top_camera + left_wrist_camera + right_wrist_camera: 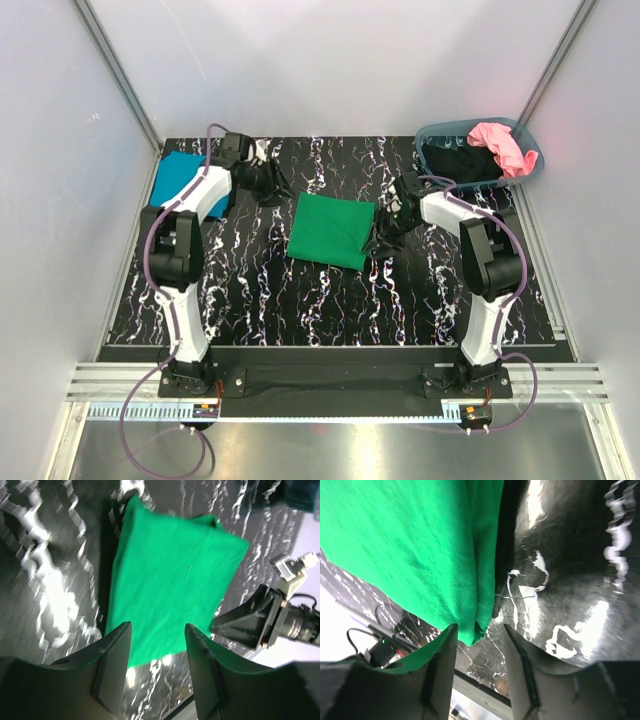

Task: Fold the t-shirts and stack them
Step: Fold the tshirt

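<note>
1. The left gripper (pixel 157 627) has its fingers parted about halfway, with nothing between them and nothing touched
2. The green t-shirt (pixel 330 228) lies folded into a rough rectangle, flat on the marbled black table (pixel 330 305). It is ahead of the left gripper's fingertips and apart from them
3. The right gripper (pixel 480 628) is also parted and holds nothing. The green t-shirt's folded edge runs just ahead of the gap, with its corner in line with it; whether a pad brushes the cloth cannot be told
4. The left arm rises from its base and bends at the elbow toward the far left of the table. Its wrist is turned so that the fingers aim across at the green t-shirt
5. The right arm is folded at the elbow, its forearm reaching leftward and its gripper low at the green t-shirt's right side
6. A teal t-shirt (pixel 178 180) lies to the left of the left gripper, partly under that forearm
7. Well behind the right gripper stands a basket (pixel 432 135) holding a pink t-shirt (pixel 497 143) and a black t-shirt (pixel 455 160)
8. Fine markings on the right wrist's camera lens (pixel 302 627) are too small to read
</note>
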`<state>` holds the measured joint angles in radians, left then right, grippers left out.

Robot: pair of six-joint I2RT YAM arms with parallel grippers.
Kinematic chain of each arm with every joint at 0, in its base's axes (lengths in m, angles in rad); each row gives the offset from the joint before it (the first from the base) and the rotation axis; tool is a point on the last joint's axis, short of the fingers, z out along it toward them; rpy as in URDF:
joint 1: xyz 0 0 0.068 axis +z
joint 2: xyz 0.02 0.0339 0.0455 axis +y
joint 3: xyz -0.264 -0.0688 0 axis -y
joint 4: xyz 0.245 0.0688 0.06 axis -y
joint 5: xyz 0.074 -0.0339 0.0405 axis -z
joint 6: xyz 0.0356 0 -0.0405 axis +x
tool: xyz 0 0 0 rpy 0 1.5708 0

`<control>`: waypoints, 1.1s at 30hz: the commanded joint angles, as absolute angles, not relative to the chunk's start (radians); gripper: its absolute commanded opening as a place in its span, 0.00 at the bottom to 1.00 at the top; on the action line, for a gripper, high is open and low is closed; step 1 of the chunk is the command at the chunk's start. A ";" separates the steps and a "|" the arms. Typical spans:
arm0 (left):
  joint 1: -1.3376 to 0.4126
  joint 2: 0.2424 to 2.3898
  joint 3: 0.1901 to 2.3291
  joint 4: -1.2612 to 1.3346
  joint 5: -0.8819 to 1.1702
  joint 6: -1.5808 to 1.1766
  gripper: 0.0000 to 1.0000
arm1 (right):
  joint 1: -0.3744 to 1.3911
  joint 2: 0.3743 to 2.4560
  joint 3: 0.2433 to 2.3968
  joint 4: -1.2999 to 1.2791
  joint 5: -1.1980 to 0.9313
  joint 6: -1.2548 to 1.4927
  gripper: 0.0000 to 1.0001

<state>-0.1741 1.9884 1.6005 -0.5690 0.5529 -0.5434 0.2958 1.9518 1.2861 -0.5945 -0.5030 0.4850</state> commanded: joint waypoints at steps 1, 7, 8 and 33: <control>-0.176 2.091 1.712 -0.453 0.704 -0.587 0.50 | 0.295 1.888 1.393 -0.646 -0.416 0.488 0.47; -0.193 2.229 1.847 -0.327 0.776 -0.685 0.49 | 0.295 1.971 1.607 -0.759 -0.319 0.495 0.18; -0.196 2.252 1.862 -0.316 0.781 -0.695 0.49 | 0.293 1.982 1.620 -0.758 -0.327 0.495 0.15; -0.189 2.343 2.080 -0.340 0.752 -0.753 0.52 | 0.250 1.933 1.455 -0.597 -0.675 0.428 0.16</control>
<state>-0.1970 2.4680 2.0636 -0.3122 0.7650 -0.7853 0.2108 2.0293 1.5436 -0.6254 -0.5255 0.4465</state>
